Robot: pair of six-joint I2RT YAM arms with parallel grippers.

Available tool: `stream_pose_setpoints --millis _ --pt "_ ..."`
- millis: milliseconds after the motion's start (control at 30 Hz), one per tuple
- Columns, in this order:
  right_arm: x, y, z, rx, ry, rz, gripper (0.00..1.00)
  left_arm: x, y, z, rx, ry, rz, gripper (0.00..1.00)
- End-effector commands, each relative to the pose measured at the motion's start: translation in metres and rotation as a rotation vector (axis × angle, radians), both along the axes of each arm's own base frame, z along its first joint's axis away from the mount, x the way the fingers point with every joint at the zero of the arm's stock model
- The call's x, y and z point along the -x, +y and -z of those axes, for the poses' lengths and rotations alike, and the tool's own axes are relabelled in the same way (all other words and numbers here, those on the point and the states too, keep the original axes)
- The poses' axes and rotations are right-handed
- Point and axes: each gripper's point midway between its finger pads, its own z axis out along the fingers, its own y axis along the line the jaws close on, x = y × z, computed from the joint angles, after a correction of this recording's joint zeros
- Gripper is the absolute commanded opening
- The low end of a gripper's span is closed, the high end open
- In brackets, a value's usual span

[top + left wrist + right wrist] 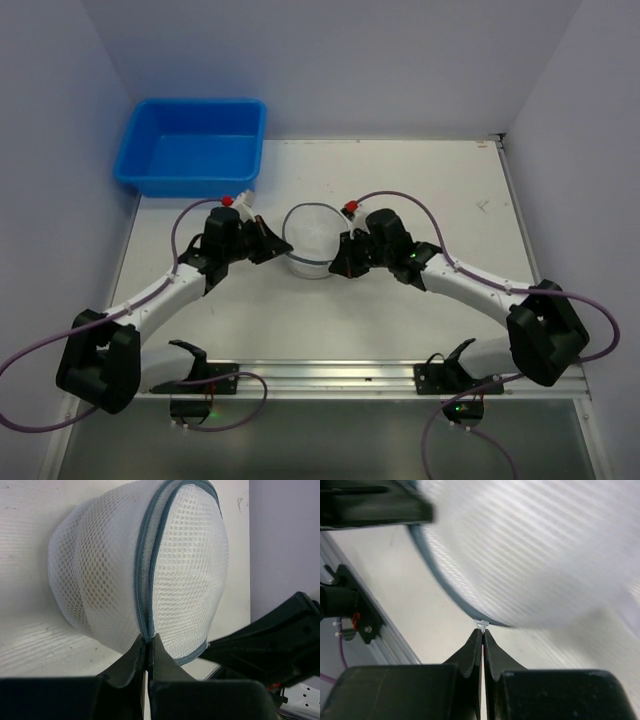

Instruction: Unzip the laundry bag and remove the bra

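Observation:
The laundry bag [310,238] is a small round white mesh drum with a grey-blue zipper line around its rim, at the table's middle between both arms. In the left wrist view the bag [125,565] fills the frame and my left gripper [147,641] is shut on the zipper seam [145,580] at the bag's near edge. In the right wrist view my right gripper [482,630] is shut on a small white zipper pull [482,626] at the bag's rim [445,587]; the bag is blurred there. My left gripper [283,245] and right gripper [340,262] flank the bag. The bra is hidden.
A blue plastic tub [192,146] stands at the back left of the white table [420,190]. A metal rail [330,374] runs along the table's near edge by the arm bases. Purple walls close in the left, back and right.

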Motion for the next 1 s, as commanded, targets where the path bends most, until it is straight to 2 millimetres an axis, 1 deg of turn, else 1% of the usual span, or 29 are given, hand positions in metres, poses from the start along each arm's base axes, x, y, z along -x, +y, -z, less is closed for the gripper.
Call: stream_pose_setpoints --millis 0,33,67,100,133,167,233,267,300,367,400,433,467,500,533,567,600,633,667,700,800,867,933,967 --pt "-0.009 -0.058 0.02 0.101 0.026 0.079 0.0 0.01 0.012 -0.005 -0.031 -0.014 0.034 0.0" --pt "-0.011 -0.066 0.023 0.113 0.036 0.101 0.0 0.015 0.015 -0.005 -0.03 -0.015 0.042 0.0" --pt "-0.015 -0.074 0.023 0.119 0.032 0.128 0.0 0.02 0.016 -0.002 -0.036 -0.008 0.05 0.0" --pt "-0.022 -0.082 0.022 0.126 0.038 0.163 0.0 0.023 0.016 -0.005 -0.035 -0.02 0.061 0.0" --pt "-0.026 -0.085 0.021 0.13 0.04 0.175 0.0 0.027 0.017 -0.003 -0.035 -0.017 0.068 0.0" --pt "-0.027 -0.086 0.024 0.137 0.051 0.179 0.0 0.032 0.018 0.004 -0.041 -0.003 0.071 0.0" --pt "-0.032 -0.081 0.017 0.121 0.04 0.165 0.0 0.038 0.018 0.007 -0.032 0.004 0.08 0.0" --pt "-0.032 -0.078 0.016 0.107 0.042 0.162 0.0 0.041 0.019 0.013 -0.026 0.009 0.081 0.0" --pt "-0.032 -0.07 0.01 0.07 0.034 0.14 0.0 0.043 0.018 0.014 -0.013 0.017 0.078 0.0" --pt "-0.031 -0.066 0.005 0.043 0.032 0.137 0.0 0.044 0.018 0.014 -0.001 0.007 0.073 0.0" --pt "-0.031 -0.065 0.0 0.033 0.022 0.138 0.01 0.046 0.018 0.017 -0.001 0.015 0.067 0.03" --pt "-0.031 -0.065 -0.004 0.03 0.017 0.14 0.11 0.045 0.019 0.014 -0.001 0.005 0.06 0.09" --pt "-0.031 -0.066 -0.008 0.025 0.013 0.152 0.16 0.045 0.02 0.013 -0.002 -0.003 0.057 0.17" --pt "-0.032 -0.066 -0.013 0.022 0.001 0.161 0.2 0.043 0.021 0.011 -0.003 -0.011 0.048 0.32" --pt "-0.033 -0.07 -0.021 0.021 -0.025 0.183 0.27 0.04 0.024 0.006 -0.009 -0.033 0.026 0.4" --pt "-0.033 -0.072 -0.027 0.013 -0.033 0.2 0.3 0.038 0.025 0.004 -0.014 -0.04 0.012 0.49" --pt "-0.034 -0.073 -0.034 0.002 -0.053 0.211 0.34 0.037 0.028 0.002 -0.019 -0.045 -0.01 0.66" --pt "-0.034 -0.074 -0.045 -0.02 -0.081 0.218 0.35 0.033 0.034 0.001 -0.034 -0.052 -0.049 0.72" --pt "-0.034 -0.073 -0.052 -0.036 -0.087 0.229 0.37 0.031 0.036 -0.001 -0.036 -0.056 -0.065 0.77" --pt "-0.033 -0.073 -0.058 -0.051 -0.094 0.232 0.38 0.03 0.037 -0.002 -0.035 -0.058 -0.078 0.8" --pt "-0.035 -0.063 -0.083 -0.126 -0.145 0.229 0.41 0.026 0.038 -0.012 -0.026 -0.079 -0.089 0.81" --pt "-0.037 -0.057 -0.086 -0.148 -0.143 0.234 0.42 0.023 0.038 -0.019 -0.023 -0.093 -0.095 0.81" --pt "-0.043 -0.05 -0.088 -0.168 -0.145 0.233 0.43 0.021 0.04 -0.022 -0.028 -0.1 -0.1 0.81" --pt "-0.046 -0.045 -0.079 -0.167 -0.114 0.234 0.43 0.019 0.041 -0.025 -0.03 -0.105 -0.104 0.8"
